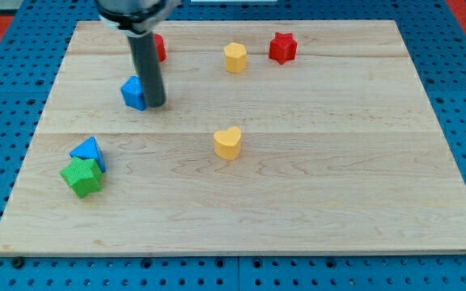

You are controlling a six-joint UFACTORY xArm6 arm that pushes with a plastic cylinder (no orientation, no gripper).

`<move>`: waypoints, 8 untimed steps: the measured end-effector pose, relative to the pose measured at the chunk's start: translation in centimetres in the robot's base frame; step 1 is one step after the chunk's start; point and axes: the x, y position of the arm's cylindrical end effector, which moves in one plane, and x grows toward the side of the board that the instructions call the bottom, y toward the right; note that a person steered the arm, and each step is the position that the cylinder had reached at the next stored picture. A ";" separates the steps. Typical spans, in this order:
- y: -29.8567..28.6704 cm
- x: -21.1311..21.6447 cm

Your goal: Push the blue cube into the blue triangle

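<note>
The blue cube (133, 93) sits in the upper left part of the wooden board (298, 202). My tip (155, 105) stands right against the cube's right side. The rod partly hides the cube's right edge. The blue triangle (88, 151) lies lower left of the cube, near the board's left edge, well apart from the cube. It touches a green star-shaped block (82, 177) just below it.
A red block (158, 47) sits behind the rod at the top, partly hidden. A yellow hexagon-like block (235, 57) and a red star block (282, 48) are at the top centre. A yellow heart block (227, 142) is mid-board.
</note>
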 end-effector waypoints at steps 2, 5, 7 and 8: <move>-1.4 -4.5; -7.3 1.7; -12.2 0.8; -7.6 3.8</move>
